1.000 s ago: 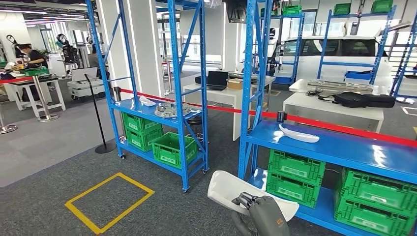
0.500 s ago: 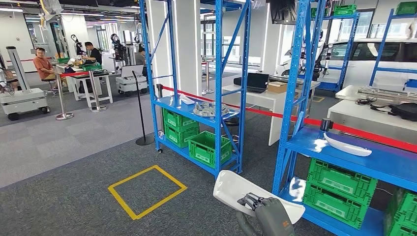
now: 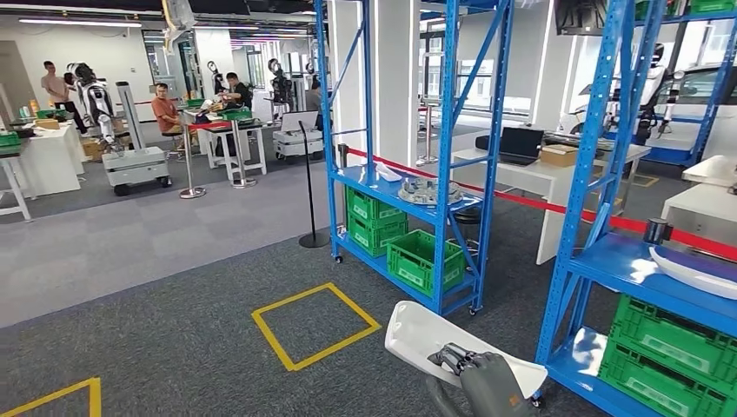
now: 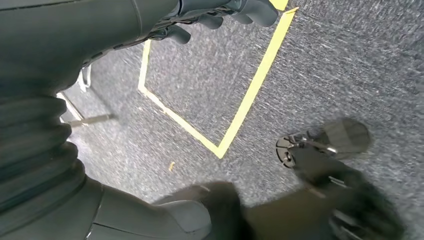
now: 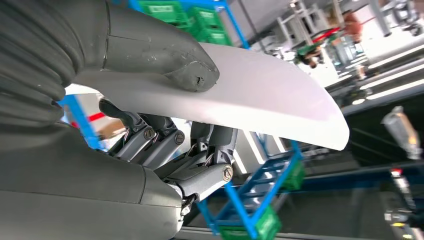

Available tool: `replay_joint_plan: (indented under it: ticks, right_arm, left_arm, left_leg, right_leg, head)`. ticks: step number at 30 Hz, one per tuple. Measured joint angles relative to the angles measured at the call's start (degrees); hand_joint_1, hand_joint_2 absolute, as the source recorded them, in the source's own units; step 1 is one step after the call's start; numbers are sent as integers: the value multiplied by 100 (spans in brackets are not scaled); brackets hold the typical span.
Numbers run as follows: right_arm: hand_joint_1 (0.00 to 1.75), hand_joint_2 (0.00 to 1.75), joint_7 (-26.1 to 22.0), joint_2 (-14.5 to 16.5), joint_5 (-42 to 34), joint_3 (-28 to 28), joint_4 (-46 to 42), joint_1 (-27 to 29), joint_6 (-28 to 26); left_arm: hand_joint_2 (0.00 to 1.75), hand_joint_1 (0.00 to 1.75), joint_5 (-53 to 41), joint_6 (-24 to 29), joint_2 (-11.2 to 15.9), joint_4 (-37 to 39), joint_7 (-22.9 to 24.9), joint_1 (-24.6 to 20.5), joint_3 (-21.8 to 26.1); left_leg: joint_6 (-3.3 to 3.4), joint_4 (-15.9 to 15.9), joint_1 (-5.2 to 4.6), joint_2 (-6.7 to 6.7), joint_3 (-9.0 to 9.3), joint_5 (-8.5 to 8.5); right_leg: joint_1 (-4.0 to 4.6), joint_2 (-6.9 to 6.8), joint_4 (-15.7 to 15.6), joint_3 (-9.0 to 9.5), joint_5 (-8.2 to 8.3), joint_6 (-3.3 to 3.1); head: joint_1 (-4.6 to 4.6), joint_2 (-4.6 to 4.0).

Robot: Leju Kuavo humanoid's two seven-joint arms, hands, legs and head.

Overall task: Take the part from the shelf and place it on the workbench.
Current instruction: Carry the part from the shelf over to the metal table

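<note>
Between right hand [image 5: 165, 125] fingers, smooth white part [image 5: 260, 90]

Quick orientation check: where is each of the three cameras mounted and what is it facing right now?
Head view: high on the body, looking forward and down at blue shelves, the grey carpet and a yellow floor square; the right hand holds the white part.
Left wrist view: behind the hanging left hand, facing the carpet and yellow tape.
Right wrist view: behind the right hand, its thumb on the white part.
Head and right wrist views share the part and hand.
</note>
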Motion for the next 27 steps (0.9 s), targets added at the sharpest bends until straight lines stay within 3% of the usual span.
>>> replay_joint_plan:
  ticks: [1,3,5,7,9,10,11,12,14,16,18,19,21,22,23,25,26,27]
  right_arm:
    - [175,175,-38,-12,-20,-8,13,-5,-29]
    - [175,175,-109,-23,-57,-14,47,-28,-79]
    - [175,175,-176,-21,-82,-13,89,-74,-116]
    - [175,175,-228,-16,-106,-8,155,-131,-134]
    - [175,175,-256,1,-144,2,252,-182,-130]
    - [175,175,-263,22,-166,10,309,-220,-121]
    - [175,175,-266,55,-185,25,364,-278,-110]
    - [175,175,-268,93,-206,43,413,-353,-99]
    - [175,175,-262,163,-244,77,494,-515,-86]
    - [175,175,-240,213,-269,106,549,-610,-85]
    - [175,175,-204,263,-277,141,588,-656,-88]
    - [175,175,-186,293,-279,156,600,-674,-93]
    - [175,175,-168,340,-281,180,615,-702,-109]
    - [175,175,-161,348,-286,185,624,-702,-117]
    - [175,175,-157,346,-293,190,636,-690,-127]
    - [175,175,-154,337,-309,201,659,-639,-145]
    - [175,175,-155,332,-317,209,666,-609,-160]
    - [175,175,-156,321,-324,215,669,-578,-187]
  left_arm:
    - [175,0,2,0,0,-3,-23,-1,0]
    - [175,0,19,3,8,-4,-66,10,2]
    - [175,0,62,20,20,-3,-100,21,9]
    - [175,0,126,52,39,-3,-118,22,46]
    - [175,0,205,89,61,-2,-114,37,110]
    - [175,0,248,107,69,-2,-104,61,146]
    - [175,0,288,125,77,-1,-86,93,184]
    - [175,0,320,144,85,-1,-66,127,223]
    - [175,0,358,174,102,-1,-21,174,294]
    - [175,0,369,183,120,-2,16,198,343]
    - [175,0,374,183,134,-1,46,242,385]
    - [175,0,374,181,141,1,55,273,400]
    - [175,0,352,172,149,3,49,306,414]
    - [175,0,329,167,149,2,31,306,415]
    - [175,0,297,163,148,1,4,301,415]
    - [175,0,232,162,149,-2,-61,304,415]
    - [175,0,201,161,150,-2,-98,310,415]
    - [175,0,161,156,153,-4,-148,312,415]
  left_leg:
    - [40,-82,-20,15,30,0]
    - [128,-97,-34,-118,13,25]
    - [200,-126,-22,-236,14,56]
    - [251,-139,-5,-349,15,77]
    - [273,-132,-8,-492,9,81]
    - [275,-124,-10,-575,8,82]
    - [271,-112,-11,-659,8,80]
    - [263,-96,-8,-738,9,75]
    - [218,-54,-2,-888,-6,57]
    - [131,-41,20,-1037,-47,63]
    - [32,-79,51,-1180,-93,103]
    - [-2,-71,52,-1141,-115,102]
    - [-50,193,30,-820,-253,-59]
    - [-66,508,23,-605,-395,-228]
    - [-85,901,23,-474,-581,-417]
    - [-116,1502,36,-396,-867,-621]
    - [-124,1513,42,-383,-866,-565]
    - [-128,1272,47,-351,-738,-406]
  right_leg:
    - [14,-48,1,2,-5,27]
    - [7,-124,-6,16,-12,92]
    - [-29,56,147,-43,-133,156]
    - [-56,380,745,-321,-453,188]
    - [-56,510,1512,-701,-731,195]
    - [-55,528,1683,-804,-726,189]
    - [-56,542,1613,-797,-605,178]
    - [-61,578,1316,-679,-394,164]
    - [-85,814,517,-325,-46,137]
    - [-84,996,129,-132,26,114]
    - [-62,916,90,-102,31,62]
    - [-59,843,59,-86,51,21]
    - [-72,699,-14,-49,89,-55]
    - [-61,620,-30,-38,93,-79]
    - [-51,537,-35,-35,90,-97]
    - [-39,366,-33,-35,79,-111]
    - [-38,292,-33,-34,74,-111]
    - [-38,223,-32,-28,69,-103]
  head:
    - [3,1]
    - [10,1]
    - [14,1]
    - [22,2]
    - [27,2]
    - [29,2]
    - [31,2]
    - [32,1]
    - [31,1]
    - [27,2]
    - [27,2]
    - [27,2]
    - [10,2]
    - [1,2]
    - [-6,2]
    - [-7,2]
    - [-7,2]
    - [-8,2]
